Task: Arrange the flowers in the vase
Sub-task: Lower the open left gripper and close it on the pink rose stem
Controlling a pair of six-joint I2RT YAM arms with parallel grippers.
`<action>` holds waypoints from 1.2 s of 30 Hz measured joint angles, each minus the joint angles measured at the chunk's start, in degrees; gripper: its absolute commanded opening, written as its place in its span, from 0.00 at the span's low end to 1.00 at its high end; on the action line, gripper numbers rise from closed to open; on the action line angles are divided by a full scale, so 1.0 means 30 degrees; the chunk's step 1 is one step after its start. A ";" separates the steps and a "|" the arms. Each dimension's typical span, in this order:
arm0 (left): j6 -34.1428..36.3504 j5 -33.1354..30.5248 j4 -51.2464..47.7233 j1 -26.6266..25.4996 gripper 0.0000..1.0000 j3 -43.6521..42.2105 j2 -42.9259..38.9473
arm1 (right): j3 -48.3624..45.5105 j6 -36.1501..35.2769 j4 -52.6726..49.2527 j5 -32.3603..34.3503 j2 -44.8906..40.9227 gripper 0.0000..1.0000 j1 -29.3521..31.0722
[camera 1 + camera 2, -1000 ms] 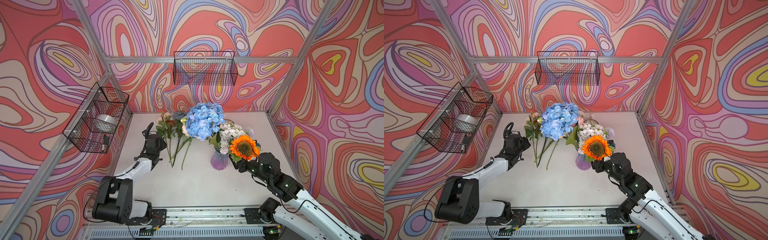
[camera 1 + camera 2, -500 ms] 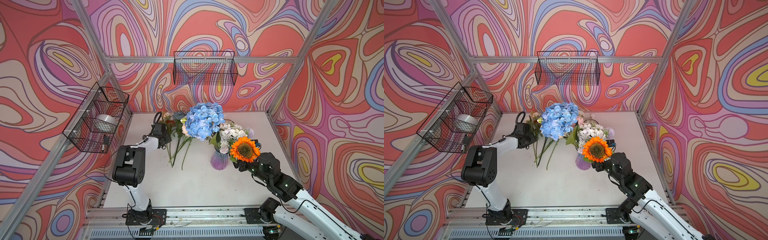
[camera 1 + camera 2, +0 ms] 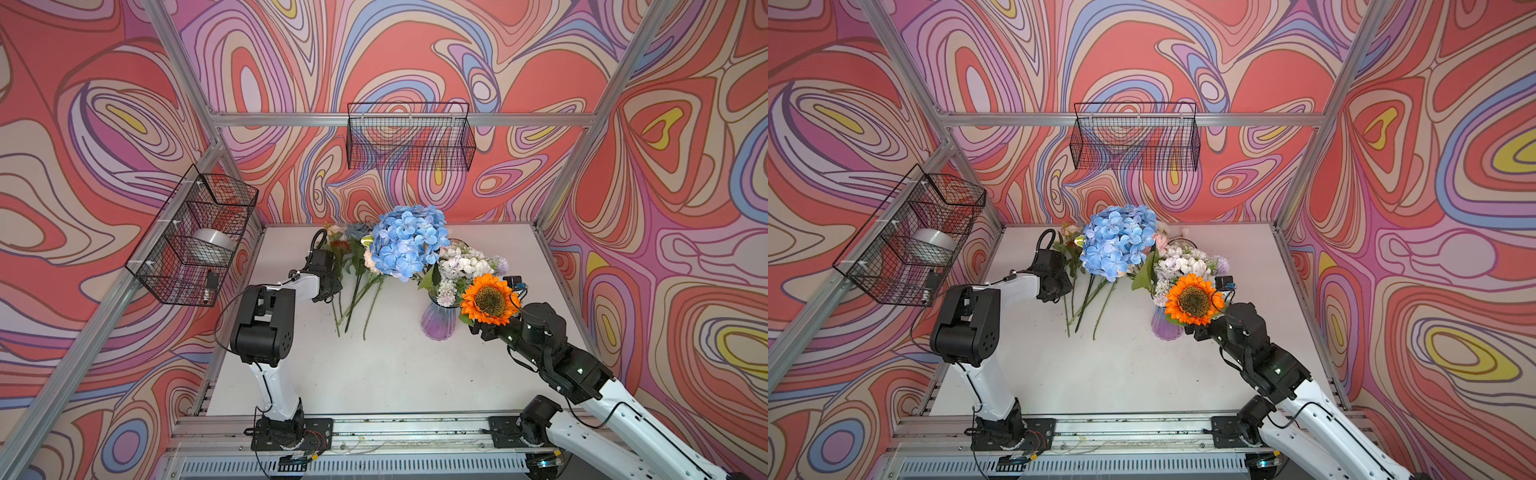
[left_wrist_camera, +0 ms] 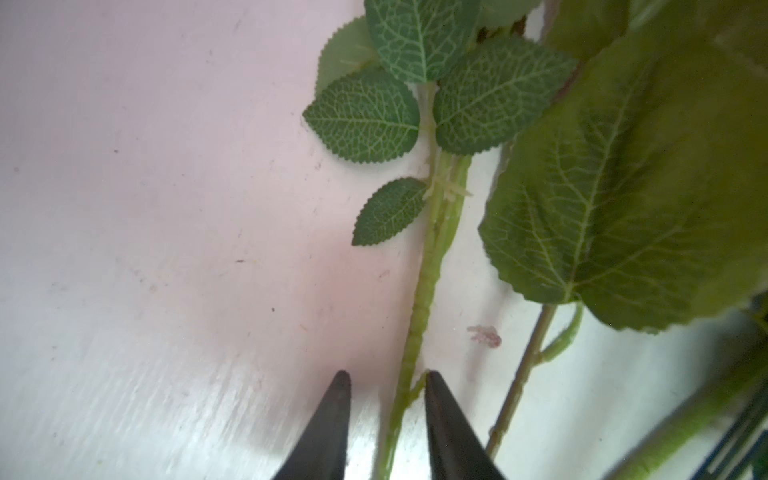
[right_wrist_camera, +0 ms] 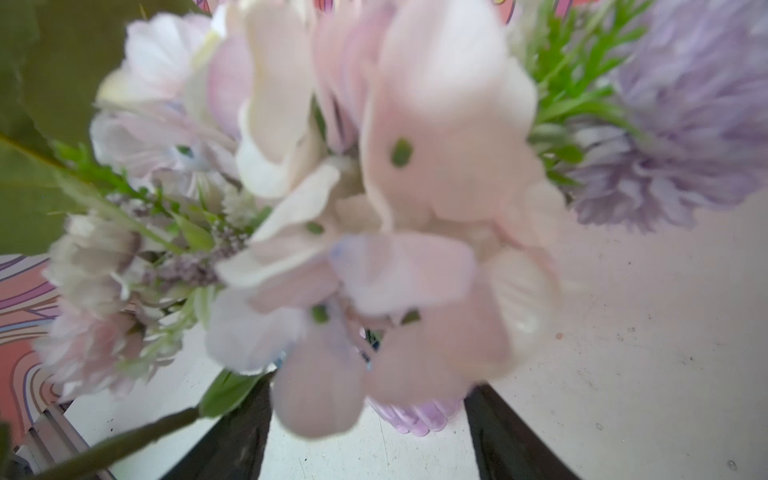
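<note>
Flowers form two groups on the white table [image 3: 395, 374]. A ribbed lilac glass vase [image 3: 438, 322] stands right of centre with pale pink and white blooms [image 3: 461, 262] crowded in it. A big blue hydrangea head [image 3: 405, 245] leans leftward above its mouth. An orange sunflower [image 3: 490, 299] sits just beside the vase's rim on the right, directly above the right claw [image 5: 372, 386]. That claw's dark fingers stand wide apart and grip nothing, with the vase showing beyond them. A thick green stem [image 5: 124, 440] passes outside them. Left of the vase, several loose green-stemmed flowers [image 3: 353, 299] lie flat on the table. The left claw [image 4: 385, 376] is low over them, narrowly parted astride one ribbed green stem [image 4: 424, 291]. One finger touches a side shoot; the other is clear of the stem.
</note>
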 measured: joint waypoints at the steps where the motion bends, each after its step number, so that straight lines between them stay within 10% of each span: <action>1: 0.0007 0.0022 -0.0007 0.0000 0.16 0.0000 0.0007 | 0.0102 -0.0066 -0.0080 0.0095 -0.0015 0.77 0.0000; 7: 0.0138 0.0036 0.0153 0.0000 0.00 0.0007 -0.0051 | 0.0583 -0.0277 -0.0546 0.0444 -0.0007 0.77 0.0000; 21: 0.0000 -0.0342 0.0648 0.0000 0.00 -0.1406 -0.1392 | 0.2200 -0.0342 -0.1654 0.1311 -0.1209 0.79 0.0000; 27: -0.0087 -0.0998 0.0175 0.0000 0.51 -0.1180 -0.1297 | 0.2200 -0.0357 -0.1625 0.1362 -0.0911 0.79 0.0000; 36: 0.0007 -0.1086 -0.0444 0.0007 0.49 0.1115 0.0386 | 0.2492 -0.0634 -0.1377 0.1304 -0.0080 0.79 0.0000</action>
